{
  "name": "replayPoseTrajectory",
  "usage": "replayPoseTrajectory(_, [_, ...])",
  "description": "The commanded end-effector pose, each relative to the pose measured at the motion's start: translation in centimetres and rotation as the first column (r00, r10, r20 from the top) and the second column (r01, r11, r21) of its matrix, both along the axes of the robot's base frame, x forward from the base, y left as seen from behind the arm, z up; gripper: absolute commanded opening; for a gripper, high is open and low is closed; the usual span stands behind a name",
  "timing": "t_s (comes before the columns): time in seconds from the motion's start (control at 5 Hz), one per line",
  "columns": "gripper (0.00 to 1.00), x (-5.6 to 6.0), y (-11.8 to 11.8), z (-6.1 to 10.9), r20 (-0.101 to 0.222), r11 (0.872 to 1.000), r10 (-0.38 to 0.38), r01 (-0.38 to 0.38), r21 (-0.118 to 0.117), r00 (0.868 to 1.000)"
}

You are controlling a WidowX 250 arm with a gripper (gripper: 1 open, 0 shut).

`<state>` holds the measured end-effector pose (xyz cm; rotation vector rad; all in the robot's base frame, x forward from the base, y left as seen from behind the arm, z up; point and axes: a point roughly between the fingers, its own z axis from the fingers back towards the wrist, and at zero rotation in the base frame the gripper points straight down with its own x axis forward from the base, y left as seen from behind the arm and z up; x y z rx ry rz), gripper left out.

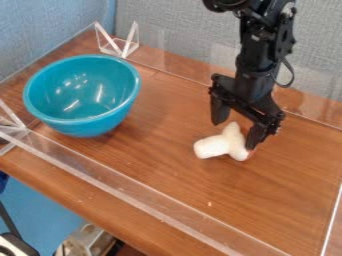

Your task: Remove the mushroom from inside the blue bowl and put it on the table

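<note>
The mushroom (219, 147) lies on its side on the brown table (147, 175), its cream stem pointing left and its cap tucked under the gripper. My gripper (235, 127) points straight down right over it, jaws open, one black finger on each side of the cap end. The blue bowl (80, 93) stands at the left of the table with nothing visible inside it.
Low clear acrylic walls (160, 190) edge the table on all sides, with a clear triangular bracket (120, 42) at the back left corner. The black arm (263, 45) rises from the gripper toward the top of the view.
</note>
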<state>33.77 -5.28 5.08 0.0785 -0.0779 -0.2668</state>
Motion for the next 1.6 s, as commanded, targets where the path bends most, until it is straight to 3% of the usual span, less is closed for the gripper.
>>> replayPoseTrajectory(0.0, [1.00, 0.9, 0.4, 0.8, 0.038, 1.000, 0.005, -0.005, -0.001, 0.999])
replayPoseTrajectory(0.2, [0.00, 0.5, 0.1, 1.2, 0.039, 1.000, 0.009, -0.009, -0.011, 0.999])
replayPoseTrajectory(0.8, [0.00, -2.0, -1.5, 1.4, 0.026, 0.999, 0.026, -0.024, -0.045, 0.999])
replayPoseTrajectory(1.4, [0.00, -3.4, -3.2, 0.8, 0.008, 0.998, 0.026, -0.025, -0.064, 1.000])
